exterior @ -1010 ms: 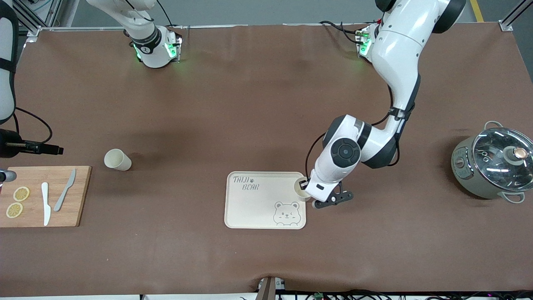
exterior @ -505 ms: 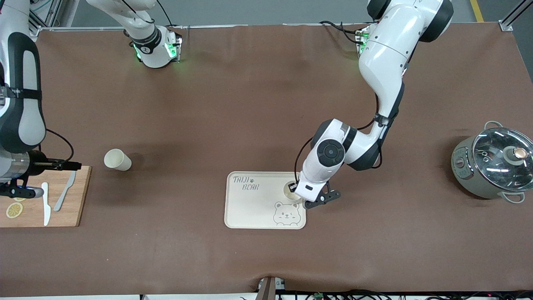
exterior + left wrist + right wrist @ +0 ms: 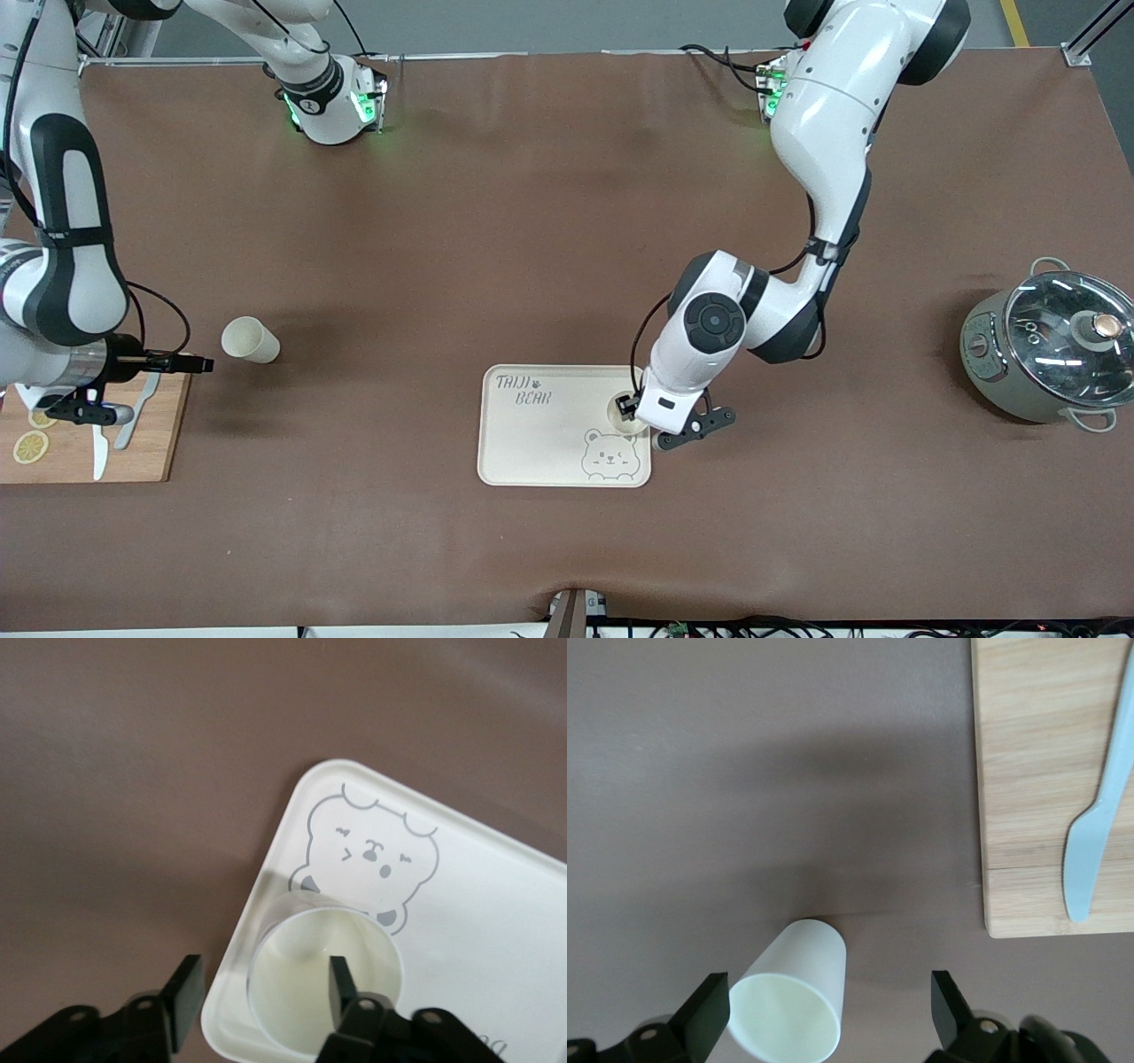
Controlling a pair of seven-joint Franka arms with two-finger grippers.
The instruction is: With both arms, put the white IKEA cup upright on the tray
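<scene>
A white cup (image 3: 616, 415) stands upright on the cream tray (image 3: 532, 443), beside the bear drawing at the end toward the left arm. My left gripper (image 3: 631, 408) is over it, open, with one finger inside the cup (image 3: 319, 983) and the other outside the tray's rim (image 3: 496, 930); neither finger touches the cup's wall. A second white cup (image 3: 251, 339) stands upright on the table near the cutting board. My right gripper (image 3: 199, 362) hangs open beside it, and the cup (image 3: 788, 1001) shows between its spread fingers.
A wooden cutting board (image 3: 168, 443) with a white knife (image 3: 97, 447), a grey knife (image 3: 1099, 842) and lemon slices (image 3: 31, 446) lies under the right arm. A grey pot with a glass lid (image 3: 1045, 354) stands at the left arm's end.
The left gripper carried the cup from the tray's edge in over the tray and set it beside the bear. The right arm swung in over the cutting board toward the cup on the table.
</scene>
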